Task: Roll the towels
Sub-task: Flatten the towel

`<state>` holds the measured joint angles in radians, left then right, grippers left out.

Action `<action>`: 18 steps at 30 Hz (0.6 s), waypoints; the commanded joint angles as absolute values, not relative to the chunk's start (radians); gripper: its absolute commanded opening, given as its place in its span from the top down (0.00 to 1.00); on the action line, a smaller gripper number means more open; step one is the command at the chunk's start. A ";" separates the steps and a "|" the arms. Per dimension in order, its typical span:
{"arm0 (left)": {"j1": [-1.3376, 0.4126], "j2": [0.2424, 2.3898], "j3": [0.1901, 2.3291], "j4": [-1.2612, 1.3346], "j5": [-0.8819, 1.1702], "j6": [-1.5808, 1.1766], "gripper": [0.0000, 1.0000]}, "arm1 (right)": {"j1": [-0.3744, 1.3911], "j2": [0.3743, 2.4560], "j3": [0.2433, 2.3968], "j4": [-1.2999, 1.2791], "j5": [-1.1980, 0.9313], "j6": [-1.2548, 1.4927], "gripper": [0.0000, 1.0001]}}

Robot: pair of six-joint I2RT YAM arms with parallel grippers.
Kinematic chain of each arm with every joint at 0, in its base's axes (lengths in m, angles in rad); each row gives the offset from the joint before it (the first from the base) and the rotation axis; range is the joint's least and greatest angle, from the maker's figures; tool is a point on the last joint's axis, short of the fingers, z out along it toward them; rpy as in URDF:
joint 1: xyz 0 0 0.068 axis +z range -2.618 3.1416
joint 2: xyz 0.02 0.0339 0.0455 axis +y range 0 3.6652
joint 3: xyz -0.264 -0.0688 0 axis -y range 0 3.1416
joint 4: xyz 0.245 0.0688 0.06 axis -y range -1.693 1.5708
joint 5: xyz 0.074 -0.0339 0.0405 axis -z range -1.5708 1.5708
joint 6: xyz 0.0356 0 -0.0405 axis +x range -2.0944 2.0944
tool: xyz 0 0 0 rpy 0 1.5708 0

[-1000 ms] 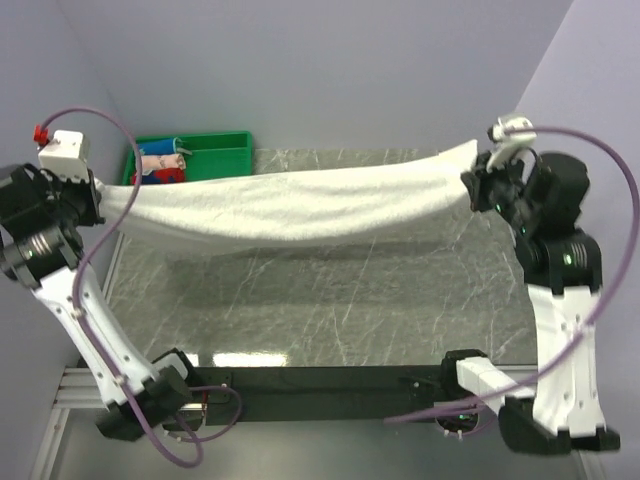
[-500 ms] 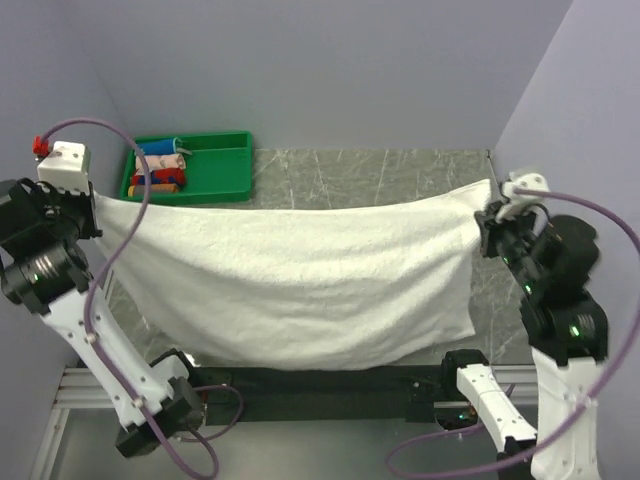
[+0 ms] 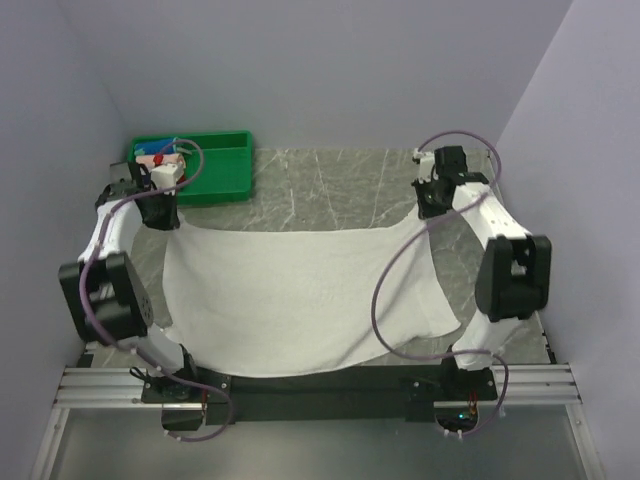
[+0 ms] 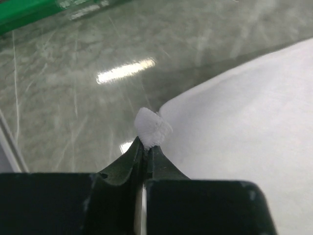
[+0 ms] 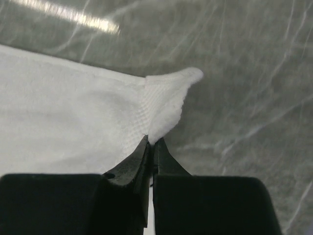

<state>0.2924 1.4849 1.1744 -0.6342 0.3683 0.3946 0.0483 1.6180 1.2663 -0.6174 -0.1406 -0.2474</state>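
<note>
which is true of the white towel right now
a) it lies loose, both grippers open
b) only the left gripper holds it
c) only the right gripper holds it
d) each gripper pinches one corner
d: the left gripper and the right gripper each have their jaws shut on a corner of the white towel, which is spread out between them.
</note>
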 commanded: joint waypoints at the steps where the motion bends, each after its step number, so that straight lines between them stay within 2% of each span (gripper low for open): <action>1: 0.294 1.688 1.326 -0.481 0.256 0.308 0.92 | 0.041 1.810 1.492 -0.575 -0.094 -0.218 0.99; 4: 0.308 1.870 1.530 -0.550 0.259 0.279 0.82 | 0.029 1.962 1.678 -0.630 -0.074 -0.218 0.89; 5: 0.308 1.923 1.566 -0.589 0.261 0.276 0.76 | 0.028 2.042 1.791 -0.665 -0.072 -0.219 0.74; 6: 0.310 1.945 1.631 -0.622 0.279 0.285 0.62 | 0.028 2.078 1.849 -0.739 -0.080 -0.228 0.64; 8: 0.310 1.965 1.681 -0.672 0.281 0.285 0.46 | 0.026 2.158 1.986 -0.810 -0.069 -0.235 0.51; 11: 0.331 1.924 1.668 -0.675 0.267 0.273 0.38 | 0.015 2.151 2.032 -0.883 -0.071 -0.229 0.50; 13: 0.342 1.904 1.667 -0.704 0.290 0.294 0.39 | 0.012 2.119 2.002 -0.900 -0.084 -0.232 0.49; 16: 0.339 1.887 1.620 -0.729 0.314 0.313 0.46 | 0.014 2.060 1.910 -0.934 -0.126 -0.247 0.58; 18: 0.334 1.894 1.598 -0.794 0.362 0.327 0.57 | 0.014 2.051 1.864 -1.004 -0.164 -0.247 0.66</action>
<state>0.3401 1.9347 1.6222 -0.6949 0.2932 0.3008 0.0185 2.1212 1.9041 -0.8730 -0.1120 -0.2352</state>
